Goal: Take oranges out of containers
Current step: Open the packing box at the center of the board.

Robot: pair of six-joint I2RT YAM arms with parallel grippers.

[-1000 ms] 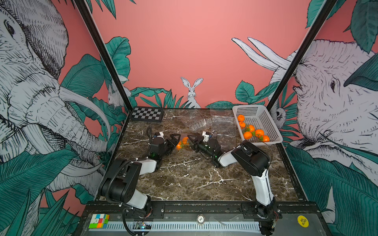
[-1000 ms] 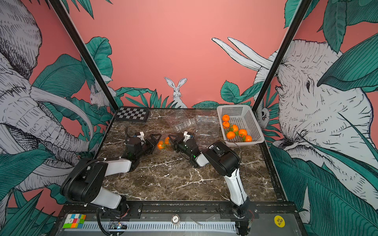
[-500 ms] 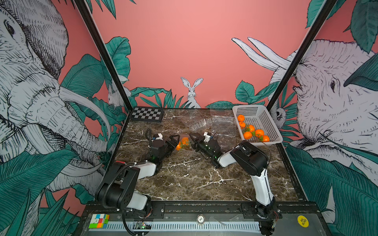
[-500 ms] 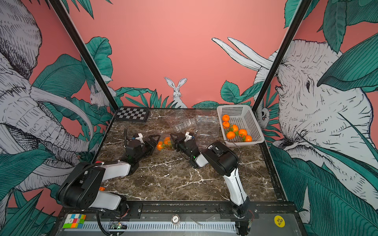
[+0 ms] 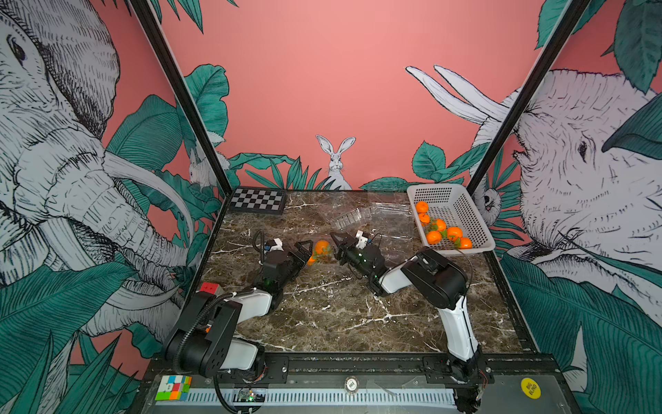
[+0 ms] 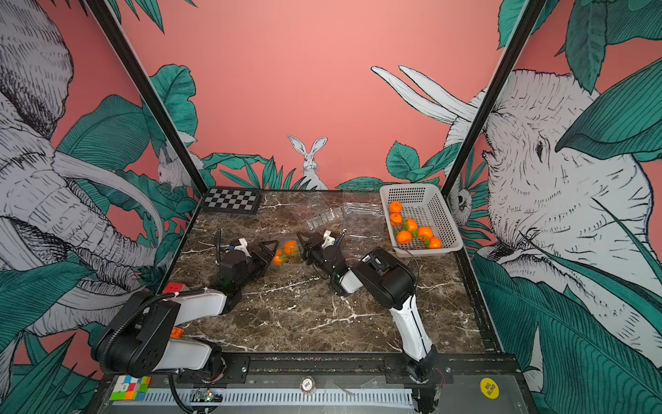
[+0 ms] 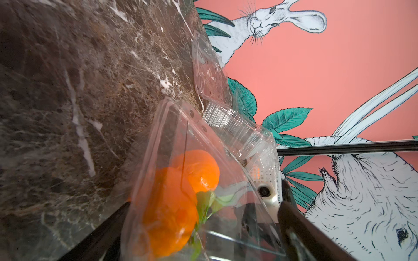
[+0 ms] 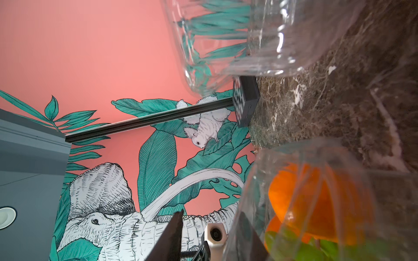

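Left gripper: jaws spread wide, container set between them.
Right gripper: placed at container's 3 o'clock; grip cannot be told.
Oranges: two seen inside container, table centre.
Basket: set at 2 o'clock.

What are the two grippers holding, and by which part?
Cannot be told. The left gripper straddles the small clear plastic clamshell box with two round oranges; the right gripper has one wall of it between its jaws, with a gap.

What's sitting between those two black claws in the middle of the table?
A clear plastic container holding two oranges, seen in both top views between the left gripper and the right gripper.
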